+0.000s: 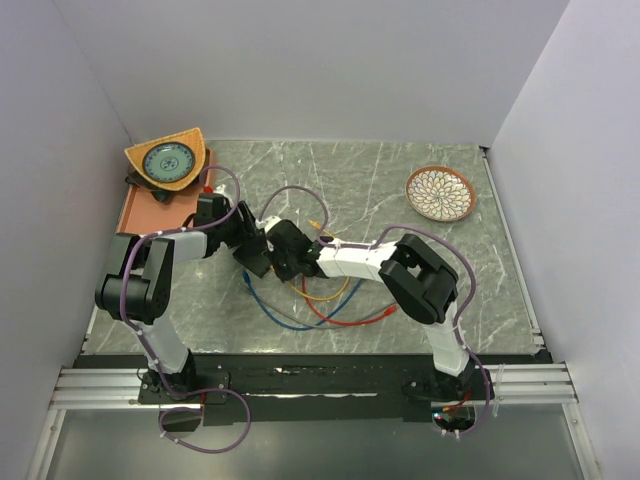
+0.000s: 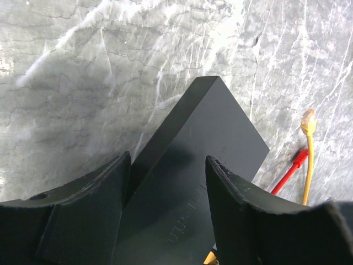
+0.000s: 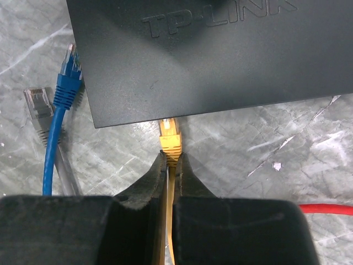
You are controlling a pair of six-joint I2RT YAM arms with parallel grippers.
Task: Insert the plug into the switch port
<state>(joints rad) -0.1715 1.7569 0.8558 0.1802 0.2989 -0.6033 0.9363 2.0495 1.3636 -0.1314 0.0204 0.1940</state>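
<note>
The matte-black switch box (image 3: 209, 55) fills the top of the right wrist view, its lettered top face toward the camera. My right gripper (image 3: 172, 157) is shut on a yellow plug (image 3: 170, 138). The plug's tip meets the box's near edge and slips out of sight under it. The switch port on that side is hidden. In the left wrist view the same box (image 2: 204, 143) lies at an angle between and under the spread fingers of my left gripper (image 2: 168, 160). Its right finger overlaps the top face and no grip shows. From above, both grippers (image 1: 252, 250) (image 1: 285, 255) meet over the box.
A blue plug (image 3: 69, 77) and a clear plug (image 3: 37, 105) lie left of the box. Another yellow plug (image 2: 308, 121) and a red plug (image 2: 298, 160) rest beyond it. Looped cables (image 1: 330, 310) lie in front. An orange tray (image 1: 150, 210) sits far left, a patterned bowl (image 1: 442, 192) far right.
</note>
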